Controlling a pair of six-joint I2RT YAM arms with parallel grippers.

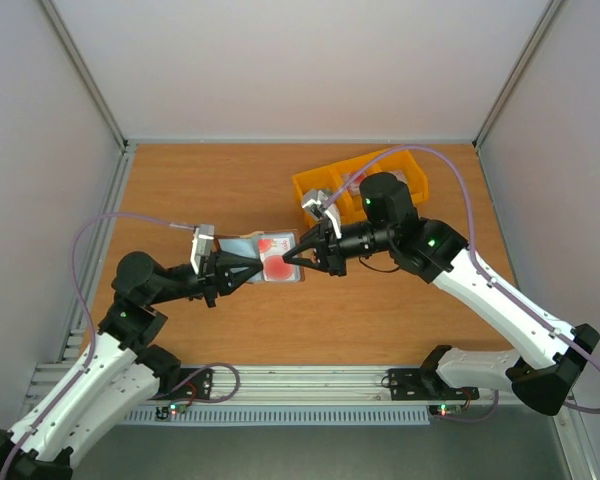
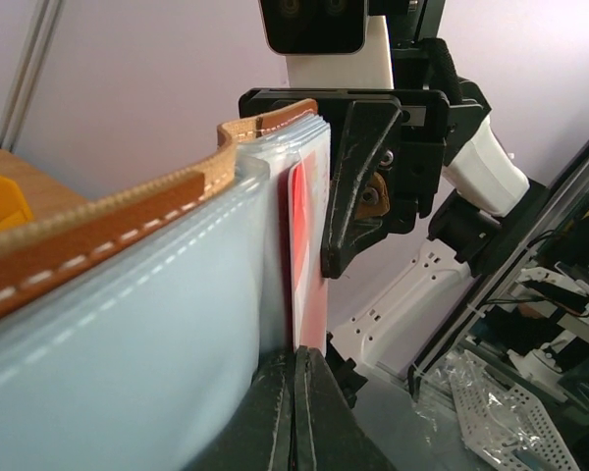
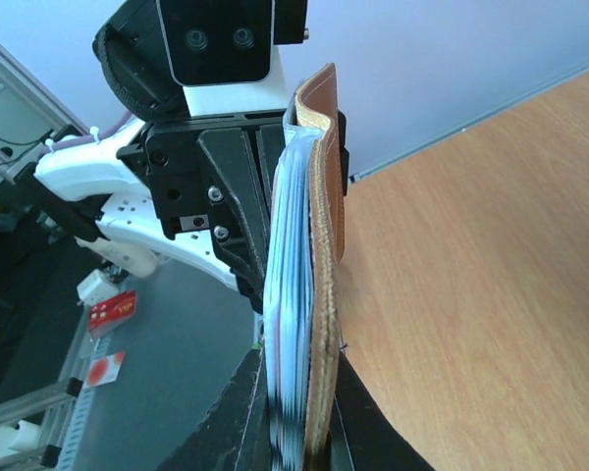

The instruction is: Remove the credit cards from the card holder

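Observation:
The brown leather card holder (image 1: 248,246) is held up on edge above the table's middle, between my two grippers. A credit card (image 1: 277,261), pale with a red round spot, shows in it. My left gripper (image 1: 267,262) is shut on the red card's edge (image 2: 309,245), which stands up from the closed fingertips (image 2: 296,412) beside the grey-blue sleeves (image 2: 128,324). My right gripper (image 1: 288,259) is shut on the card holder (image 3: 324,245), clamping its sleeves and leather cover from the opposite side (image 3: 309,432).
A yellow three-part bin (image 1: 325,181) stands at the back right, just behind my right arm. Two small cards, one red (image 3: 114,309) and one pale with a red spot (image 3: 103,370), lie on the grey surface by the rail. Walls close in the table.

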